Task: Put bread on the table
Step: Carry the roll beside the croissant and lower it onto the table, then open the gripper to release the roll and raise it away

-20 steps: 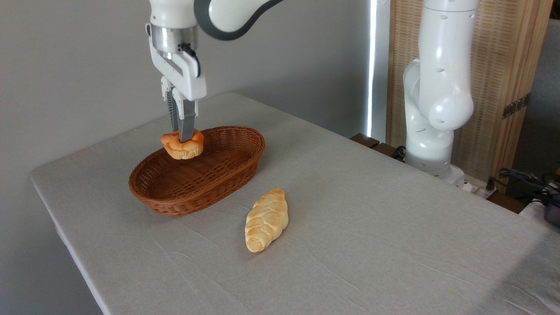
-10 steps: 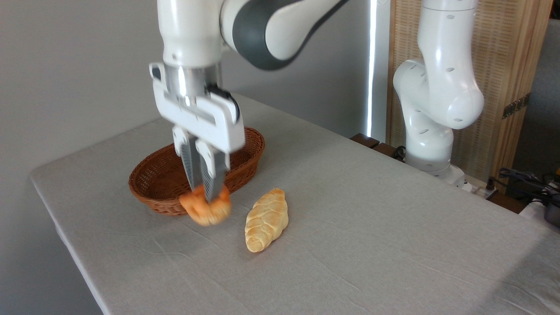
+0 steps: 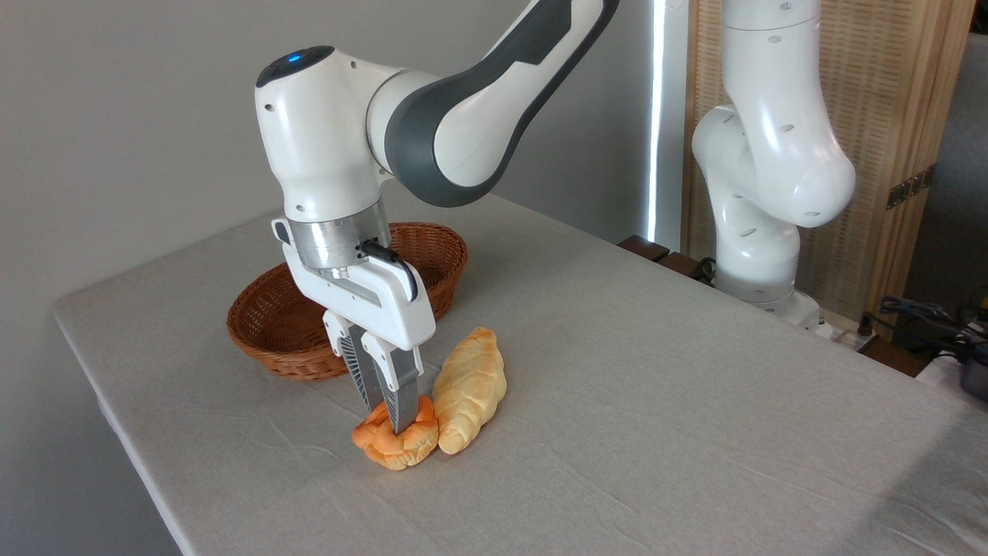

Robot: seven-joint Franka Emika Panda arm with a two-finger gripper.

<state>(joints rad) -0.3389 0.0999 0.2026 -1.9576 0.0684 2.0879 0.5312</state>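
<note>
The bread (image 3: 395, 445), a knobbly orange-brown bun, sits low on the table (image 3: 656, 401) toward the front left, its underside at the cloth, though contact cannot be confirmed. No writing or label can be read on anything in view. Its right side touches the lower end of a pale braided loaf (image 3: 469, 390), which leans at a slant. The gripper (image 3: 384, 421) points straight down with its fingers (image 3: 400, 401) close together, now opening at the top of the bun. Behind and to the left stands a brown wicker basket (image 3: 278, 340), near the bun but apart from it. The table's front-left edge runs fairly close by; to the right and front lies wide open cloth. The arm's base (image 3: 760, 255) stands beyond the far right edge.
</note>
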